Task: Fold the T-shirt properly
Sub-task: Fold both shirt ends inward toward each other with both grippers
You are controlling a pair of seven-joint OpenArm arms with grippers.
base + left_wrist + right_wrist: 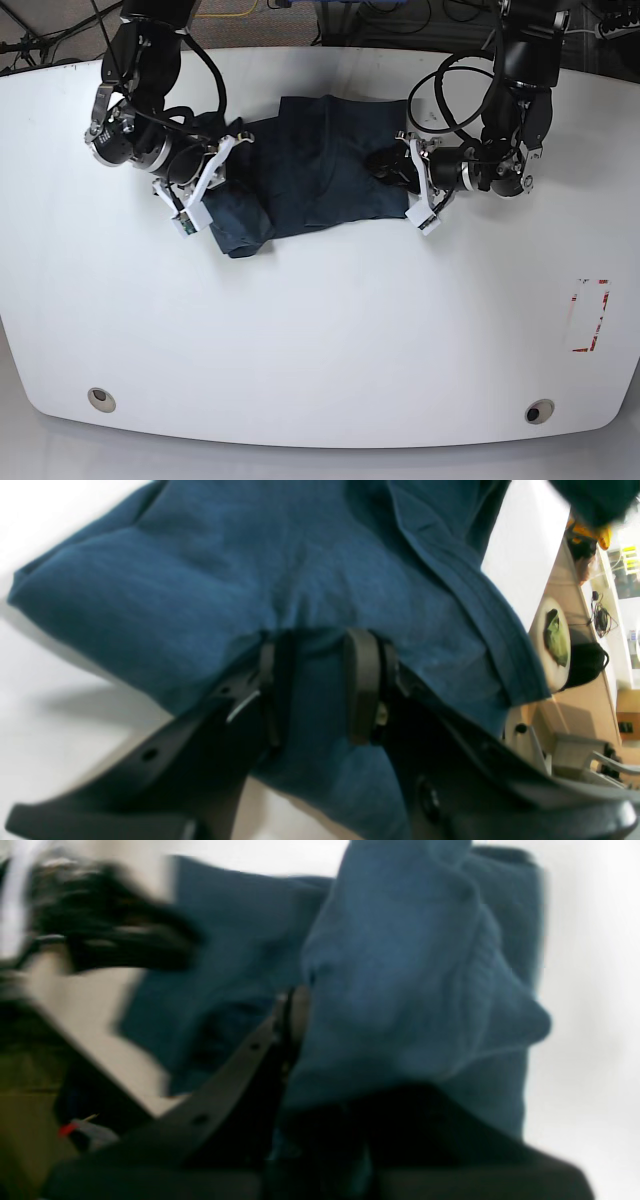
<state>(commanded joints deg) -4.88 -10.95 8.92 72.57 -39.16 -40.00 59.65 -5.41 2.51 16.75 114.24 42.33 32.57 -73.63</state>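
Observation:
The dark navy T-shirt (315, 170) lies bunched on the white table (320, 330) at the back centre, between both arms. In the left wrist view my left gripper (320, 680) pinches a fold of the T-shirt (210, 595) between its black fingers (362, 680). In the base view this gripper (392, 165) sits at the shirt's right edge. The right wrist view is blurred. There the T-shirt (410, 980) is heaped over my right gripper (310, 1007), which looks shut on it, with one finger hidden. This gripper (218, 152) holds the shirt's left side.
A red-marked rectangle (588, 315) is on the table's right side. Two round holes (100, 400) sit near the front edge. Black cables (450, 90) loop around the arm on the right. A wooden desk (585, 630) with clutter stands beyond the table.

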